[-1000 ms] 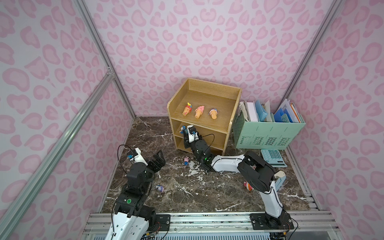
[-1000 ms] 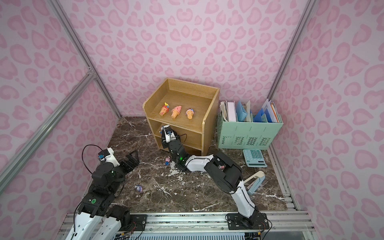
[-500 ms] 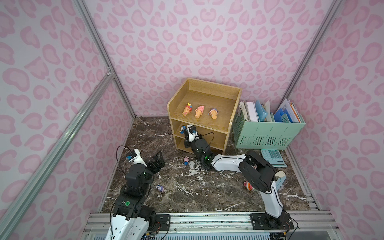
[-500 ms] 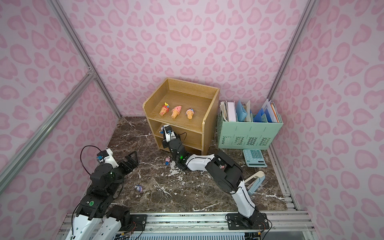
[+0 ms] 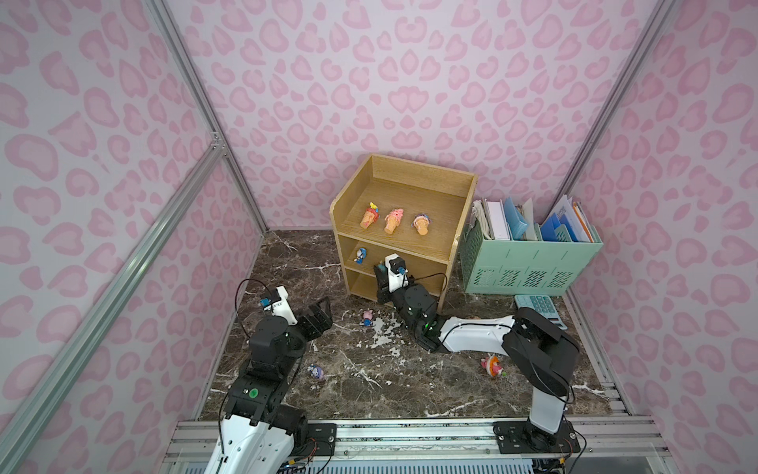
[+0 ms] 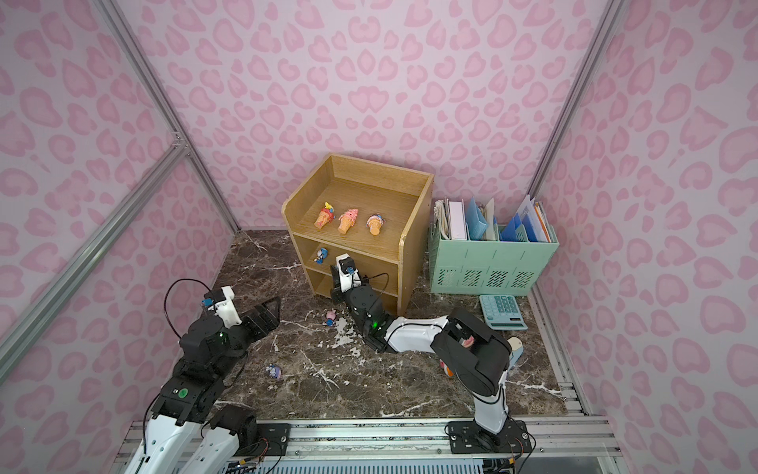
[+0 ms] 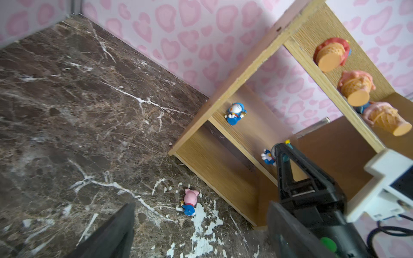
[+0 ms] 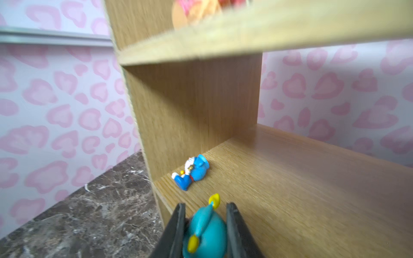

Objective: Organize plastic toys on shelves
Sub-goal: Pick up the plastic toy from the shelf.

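Right hand (image 8: 205, 212), clamping a blue toy (image 8: 206, 232), has edged slightly along the shelves (image 5: 414, 172)

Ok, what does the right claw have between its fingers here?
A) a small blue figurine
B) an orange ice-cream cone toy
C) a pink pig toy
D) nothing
A: in the right wrist view the right claw is closed on a small blue figurine, at the front of the middle tier of the shelves.

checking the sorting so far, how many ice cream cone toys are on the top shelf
3. They lie in a row near the front of the top tier of the shelves: left cone, middle cone, right cone. None looks hidden there.
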Robot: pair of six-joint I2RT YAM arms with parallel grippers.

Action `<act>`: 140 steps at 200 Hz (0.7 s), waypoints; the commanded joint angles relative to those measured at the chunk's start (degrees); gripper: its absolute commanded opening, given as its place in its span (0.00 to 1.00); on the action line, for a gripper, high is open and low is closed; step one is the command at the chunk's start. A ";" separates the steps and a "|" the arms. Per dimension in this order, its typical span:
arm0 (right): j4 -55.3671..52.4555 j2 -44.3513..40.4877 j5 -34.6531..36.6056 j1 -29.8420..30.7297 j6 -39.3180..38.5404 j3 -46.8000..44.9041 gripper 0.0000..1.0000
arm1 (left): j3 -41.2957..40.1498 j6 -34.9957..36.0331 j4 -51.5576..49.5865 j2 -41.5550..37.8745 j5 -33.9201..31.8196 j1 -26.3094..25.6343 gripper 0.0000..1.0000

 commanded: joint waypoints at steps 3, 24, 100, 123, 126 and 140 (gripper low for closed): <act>3.72 -5.33 -2.76 0.92 3.08 -3.94 0.17 | -1.09 3.58 7.13 2.10 6.87 -0.59 0.92; 5.85 -10.62 -7.31 1.07 7.52 -9.44 0.17 | -2.62 4.26 12.13 3.16 10.19 -2.14 0.91; 11.38 -28.68 -20.54 2.27 23.92 -24.47 0.16 | -8.60 -4.17 38.16 1.93 28.54 -7.91 0.82; 11.97 -34.39 -21.80 2.47 29.56 -27.79 0.17 | -7.55 3.40 34.62 -0.77 26.15 -12.59 0.81; 11.98 -35.07 -21.93 2.48 30.26 -28.17 0.17 | -7.56 4.77 34.38 -1.04 25.35 -13.58 0.81; 12.10 -38.38 -22.35 2.47 33.19 -29.97 0.17 | -7.39 12.53 34.40 -1.24 22.39 -18.64 0.81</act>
